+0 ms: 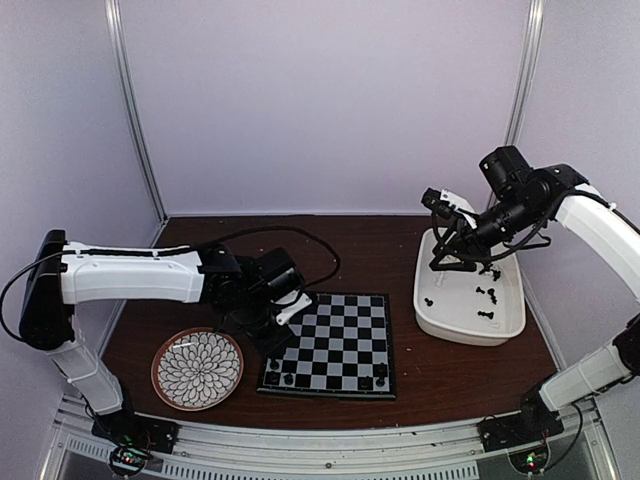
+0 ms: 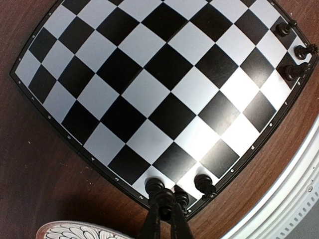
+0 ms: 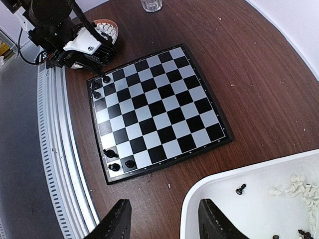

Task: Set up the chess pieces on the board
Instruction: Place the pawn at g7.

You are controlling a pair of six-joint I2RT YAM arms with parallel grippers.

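Observation:
The board lies on the table in front of the arms. My left gripper is over the board's near left corner, shut on the head of a black chess piece that stands on a pale square. Two more black pieces stand beside it. Three black pieces stand at the near right corner. My right gripper hangs open and holds nothing, above the table between the board and the white tub. Several black pieces and a heap of white ones lie in the tub.
A round flower-patterned plate sits left of the board, close to the left arm. A clear glass stands at the top edge of the right wrist view. The table's metal front rail runs along the board's near side.

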